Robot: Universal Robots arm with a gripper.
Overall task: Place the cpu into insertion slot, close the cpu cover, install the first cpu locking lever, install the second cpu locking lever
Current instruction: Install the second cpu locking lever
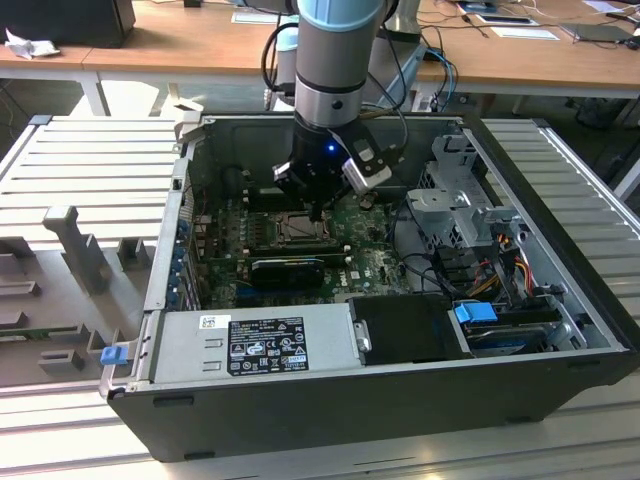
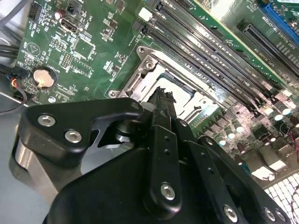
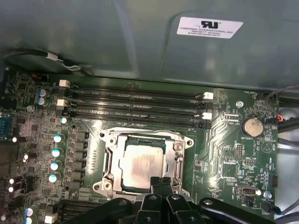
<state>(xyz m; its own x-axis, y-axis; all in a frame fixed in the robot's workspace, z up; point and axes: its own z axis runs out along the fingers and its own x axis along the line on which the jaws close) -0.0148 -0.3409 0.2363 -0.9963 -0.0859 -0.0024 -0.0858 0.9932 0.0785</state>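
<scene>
Grey ribbed table (image 1: 90, 160) carried the open computer case (image 1: 400, 400), and inside it the green motherboard (image 3: 224, 135) lay flat under the arm. In the exterior view the gripper (image 1: 318, 205) hung low over the board's middle, directly above the insertion slot (image 1: 296, 229).

In the first wrist view the insertion slot (image 3: 108, 140) showed its dark frame with the cpu cover (image 3: 180, 151) lying down around it, and the cpu (image 3: 140, 165) sat pale and square inside the window, apparently already seated. The gripper (image 3: 161, 184) had its fingers pressed together with nothing between them, their tips at the cover's near edge, just over the chip's rim. The second wrist view showed the same closed tips (image 2: 162, 100) against the slot's metal frame (image 2: 145, 60).

Judging by this, the work stood at the cover or the levers. To do it well, pressure should fall on the metal frame, not on the chip, and straight down, so the cover stays flat. Whether either locking lever was latched, I could not tell.
</scene>
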